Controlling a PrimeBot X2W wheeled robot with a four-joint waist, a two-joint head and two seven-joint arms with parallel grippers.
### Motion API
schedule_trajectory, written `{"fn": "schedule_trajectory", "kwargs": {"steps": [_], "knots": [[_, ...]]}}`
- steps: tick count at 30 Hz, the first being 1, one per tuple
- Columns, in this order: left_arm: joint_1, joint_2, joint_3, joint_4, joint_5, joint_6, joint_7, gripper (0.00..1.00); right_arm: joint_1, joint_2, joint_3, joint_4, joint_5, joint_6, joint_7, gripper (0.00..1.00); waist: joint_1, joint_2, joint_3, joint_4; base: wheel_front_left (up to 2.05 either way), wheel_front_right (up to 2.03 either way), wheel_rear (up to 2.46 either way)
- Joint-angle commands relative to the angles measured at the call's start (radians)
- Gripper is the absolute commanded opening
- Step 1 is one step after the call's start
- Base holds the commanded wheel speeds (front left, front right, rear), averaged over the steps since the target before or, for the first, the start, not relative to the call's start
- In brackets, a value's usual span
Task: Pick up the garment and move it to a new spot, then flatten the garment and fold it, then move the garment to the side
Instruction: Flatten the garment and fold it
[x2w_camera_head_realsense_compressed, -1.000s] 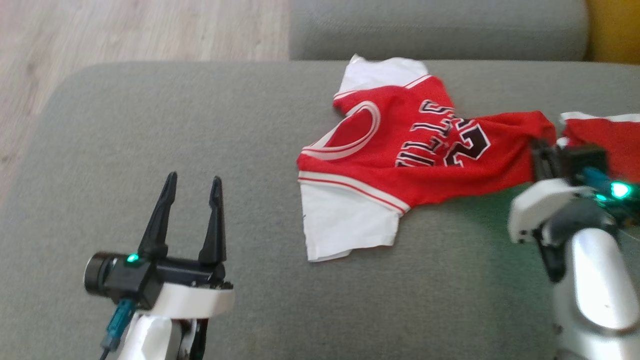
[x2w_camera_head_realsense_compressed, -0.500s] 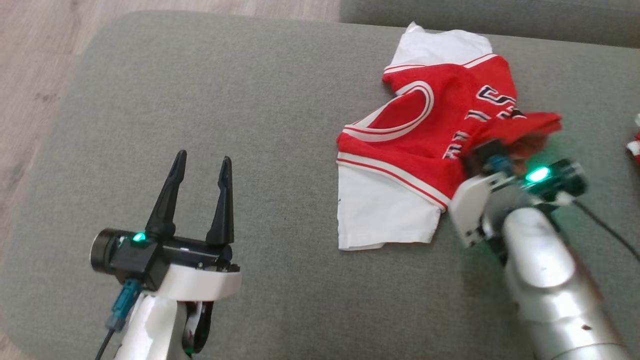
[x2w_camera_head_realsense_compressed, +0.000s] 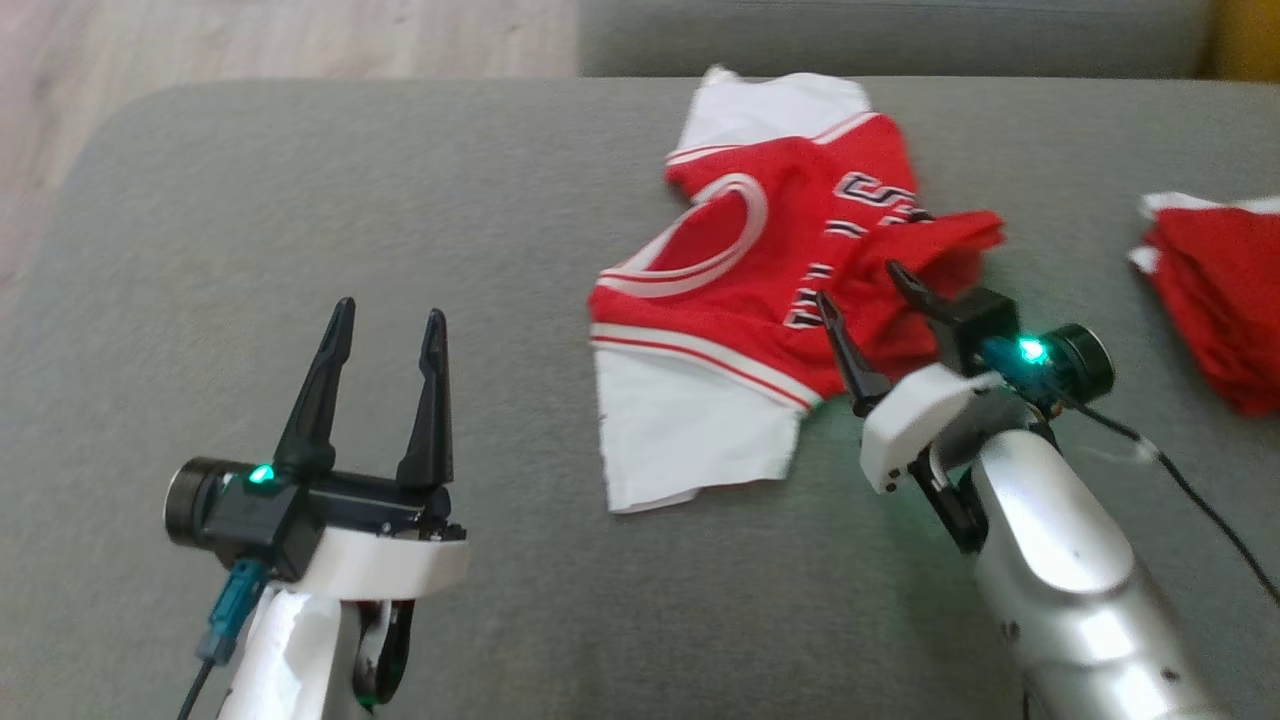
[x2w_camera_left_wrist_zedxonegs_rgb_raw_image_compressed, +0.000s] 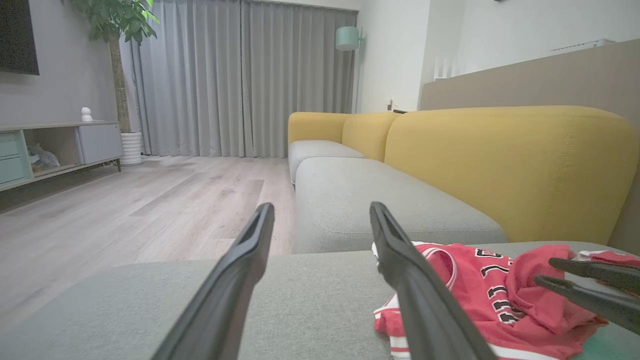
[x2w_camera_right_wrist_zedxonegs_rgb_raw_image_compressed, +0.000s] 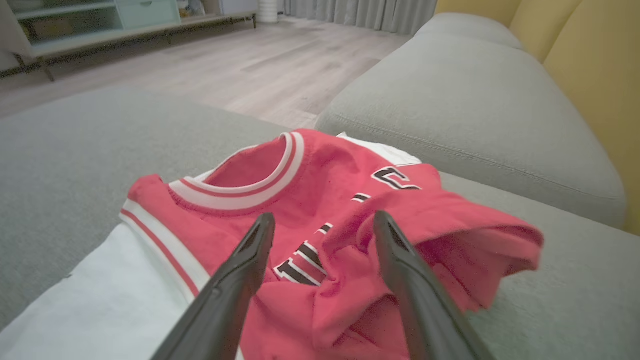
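Note:
The garment (x2w_camera_head_realsense_compressed: 750, 290), a red jersey with white sleeves and black lettering, lies crumpled on the grey sofa seat (x2w_camera_head_realsense_compressed: 300, 220); its lower hem is bunched back over the chest. My right gripper (x2w_camera_head_realsense_compressed: 857, 283) stands open just over that bunched hem, nothing between its fingers. In the right wrist view the garment (x2w_camera_right_wrist_zedxonegs_rgb_raw_image_compressed: 325, 200) spreads under the open right gripper (x2w_camera_right_wrist_zedxonegs_rgb_raw_image_compressed: 322, 222). My left gripper (x2w_camera_head_realsense_compressed: 388, 320) is open at the lower left, well apart from the garment. The left wrist view shows the open left gripper (x2w_camera_left_wrist_zedxonegs_rgb_raw_image_compressed: 320, 212), the garment (x2w_camera_left_wrist_zedxonegs_rgb_raw_image_compressed: 495, 295) and the right gripper's fingers (x2w_camera_left_wrist_zedxonegs_rgb_raw_image_compressed: 590, 285).
A second red cloth (x2w_camera_head_realsense_compressed: 1220, 290) lies on the seat at the right edge. Another grey seat cushion (x2w_camera_head_realsense_compressed: 880, 35) lies beyond, with a yellow backrest (x2w_camera_left_wrist_zedxonegs_rgb_raw_image_compressed: 500, 165). Wooden floor (x2w_camera_head_realsense_compressed: 250, 40) lies past the seat's left edge.
My right gripper dragged the garment's hem leftward over its chest, then opened and let it go. The head camera shifted between frames. The left gripper stayed open.

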Motion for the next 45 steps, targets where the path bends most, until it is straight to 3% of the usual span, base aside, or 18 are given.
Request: {"fn": "schedule_trajectory", "kwargs": {"steps": [1, 11, 15, 22, 30, 34, 45], "knots": [[-0.017, 0.002, 0.04, -0.037, 0.011, 0.0, -0.005, 1.0, 0.017, 0.011, 0.009, -0.058, 0.022, -0.001, -0.025, 1.0, 0.0, 0.0, -0.017, -0.044, 0.0, 0.0, 0.0], [0.001, -0.005, 0.049, -0.042, 0.018, -0.003, -0.005, 1.0, 0.268, 0.011, -0.166, -0.36, 0.139, -0.001, -0.092, 1.0, 0.0, 0.0, -0.05, -0.135, 0.0, 0.0, 0.0], [0.006, -0.008, 0.043, -0.042, 0.022, -0.007, -0.005, 1.0, 0.349, 0.011, -0.226, -0.4, 0.142, -0.001, -0.089, 1.0, 0.0, 0.0, -0.052, -0.144, 0.0, 0.0, 0.0], [-0.001, -0.011, 0.037, -0.042, 0.027, -0.015, -0.005, 1.0, 0.351, 0.011, -0.239, -0.405, 0.188, -0.001, -0.068, 1.0, 0.0, 0.0, -0.033, -0.135, 0.0, 0.0, 0.0], [-0.027, -0.012, 0.026, -0.028, 0.035, -0.025, -0.005, 1.0, 0.222, 0.011, -0.26, -0.287, 0.242, -0.001, -0.006, 1.0, 0.0, 0.0, 0.025, -0.08, 0.0, 0.0, 0.0], [-0.04, -0.012, 0.018, -0.02, 0.04, -0.029, -0.005, 1.0, 0.133, 0.011, -0.259, -0.185, 0.328, -0.001, 0.006, 1.0, 0.0, 0.0, 0.049, -0.044, 0.0, 0.0, 0.0], [-0.05, -0.013, 0.014, -0.008, 0.045, -0.033, -0.005, 1.0, -0.019, 0.011, -0.189, 0.065, 0.464, -0.001, -0.034, 1.0, 0.0, 0.0, 0.062, -0.001, 0.0, 0.0, 0.0]]}}
